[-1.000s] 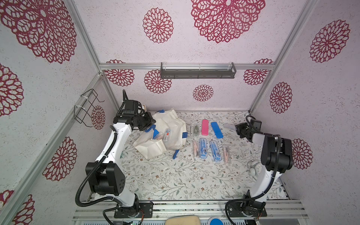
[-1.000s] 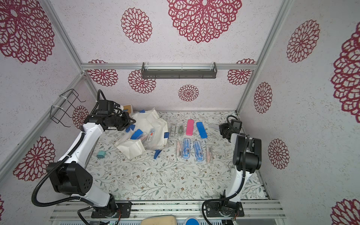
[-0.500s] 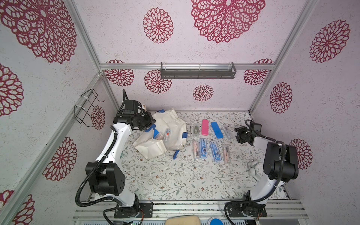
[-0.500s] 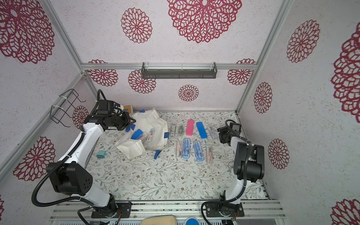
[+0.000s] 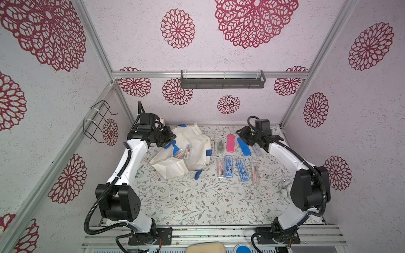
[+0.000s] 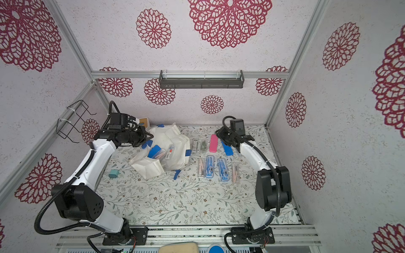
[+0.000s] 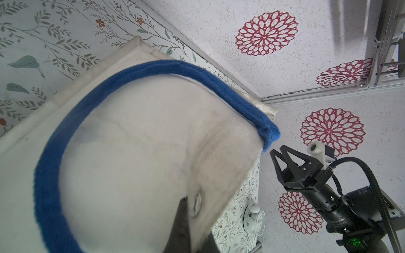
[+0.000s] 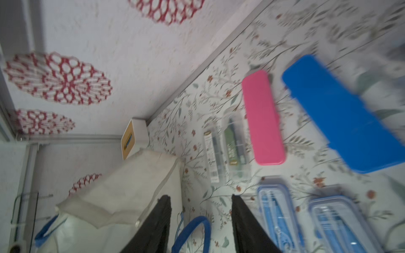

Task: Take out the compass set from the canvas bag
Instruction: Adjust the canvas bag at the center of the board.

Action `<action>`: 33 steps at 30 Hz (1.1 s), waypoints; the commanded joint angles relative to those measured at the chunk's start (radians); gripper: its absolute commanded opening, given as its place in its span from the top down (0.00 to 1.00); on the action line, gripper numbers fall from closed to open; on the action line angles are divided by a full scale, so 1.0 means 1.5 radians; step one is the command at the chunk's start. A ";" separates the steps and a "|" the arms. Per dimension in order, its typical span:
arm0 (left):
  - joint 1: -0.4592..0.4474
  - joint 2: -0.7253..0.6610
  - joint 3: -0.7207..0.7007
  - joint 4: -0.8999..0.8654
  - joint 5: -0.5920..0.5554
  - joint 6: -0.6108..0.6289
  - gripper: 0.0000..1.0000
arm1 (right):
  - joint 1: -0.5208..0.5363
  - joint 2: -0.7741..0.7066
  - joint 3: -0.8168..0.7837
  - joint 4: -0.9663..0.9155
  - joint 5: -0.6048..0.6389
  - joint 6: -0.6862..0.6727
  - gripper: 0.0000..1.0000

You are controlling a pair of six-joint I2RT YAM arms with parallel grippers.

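Plainly, we find the compass set (image 5: 188, 151) in the canvas bag's (image 5: 197, 140) mouth, long axis roughly near-to-far — the left gripper (image 5: 171, 138) beside it clenched on the bag, the right gripper (image 5: 240, 133) parted, empty, well off to its right.

The floral table (image 5: 197, 203) carried the canvas bag (image 5: 197, 163), a pink case (image 5: 230, 143), a blue case (image 5: 244, 146) and 2 blue-rimmed clear cases (image 5: 228, 166).
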 commanded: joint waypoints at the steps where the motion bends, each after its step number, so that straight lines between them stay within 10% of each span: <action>1: -0.012 -0.028 0.001 0.006 0.016 0.014 1.00 | 0.078 0.032 0.058 -0.055 -0.013 -0.064 0.54; 13: -0.051 -0.045 0.006 -0.008 -0.002 0.030 1.00 | 0.254 0.126 0.169 -0.078 -0.041 -0.092 0.70; 33: -0.096 -0.035 0.019 -0.045 -0.057 0.015 1.00 | 0.332 0.218 0.134 -0.023 0.032 0.065 0.57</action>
